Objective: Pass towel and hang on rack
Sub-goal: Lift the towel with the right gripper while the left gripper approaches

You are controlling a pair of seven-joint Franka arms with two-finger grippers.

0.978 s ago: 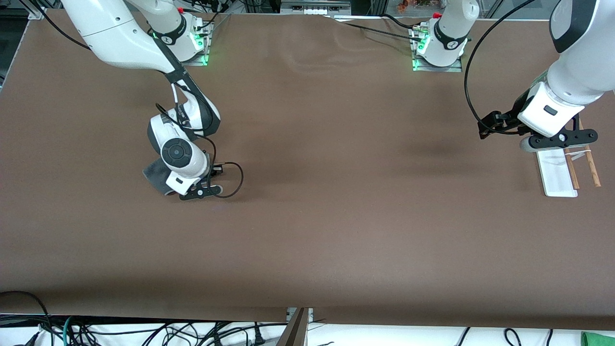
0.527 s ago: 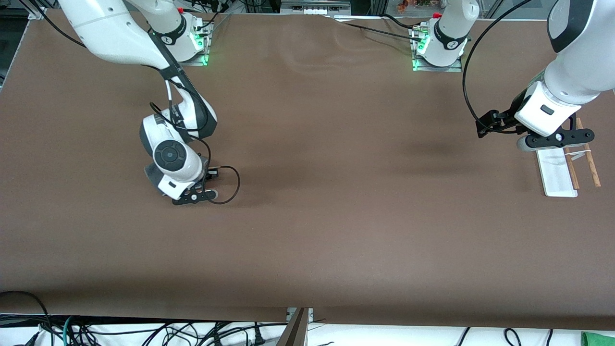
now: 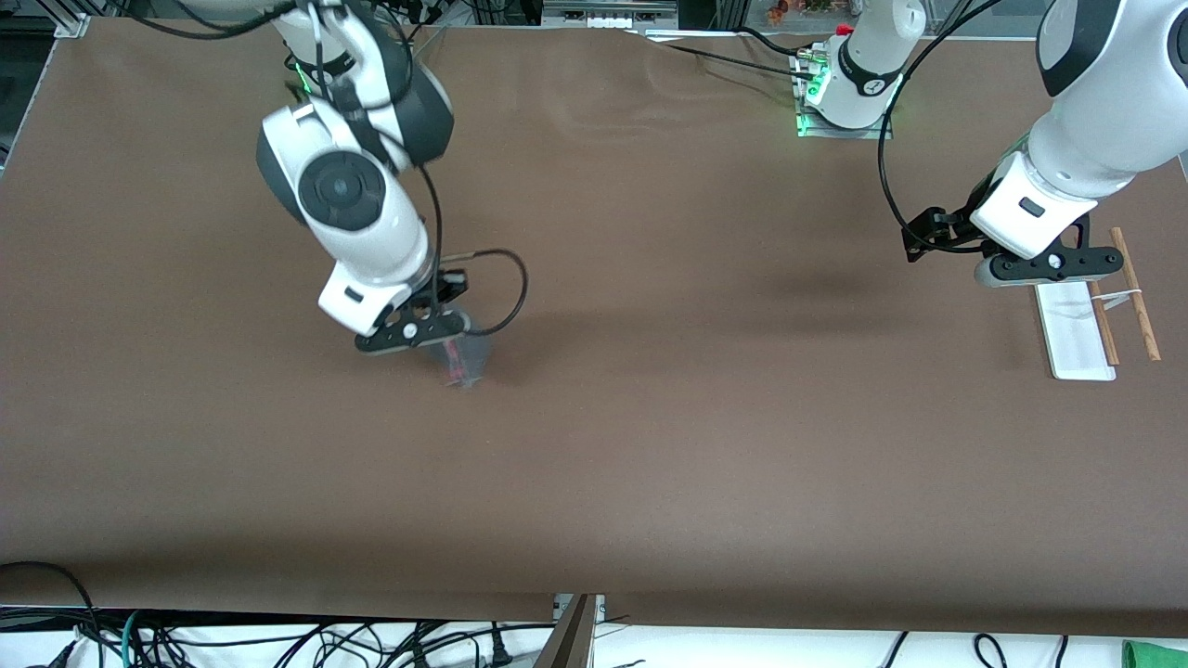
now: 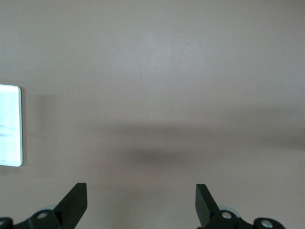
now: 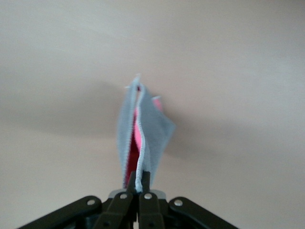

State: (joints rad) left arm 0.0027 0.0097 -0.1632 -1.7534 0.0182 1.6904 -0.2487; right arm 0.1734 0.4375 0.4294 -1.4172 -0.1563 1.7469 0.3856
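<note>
My right gripper is shut on the towel, a grey cloth with a pale stitched border and a red patch inside its fold. The towel hangs from the gripper above the brown table, toward the right arm's end. In the right wrist view the towel hangs folded from the closed fingertips. The rack lies flat at the left arm's end, with its white base and two brown rods. My left gripper is open and empty above the bare table beside the rack's base. The left wrist view shows a corner of the white base.
The brown table cover is bare in the middle. Cables hang below the table's edge nearest the front camera. The arm bases stand at the edge farthest from the camera.
My right gripper has risen from the table with the towel in it and shifted toward the table's middle. My left gripper has drifted slightly toward its base.
</note>
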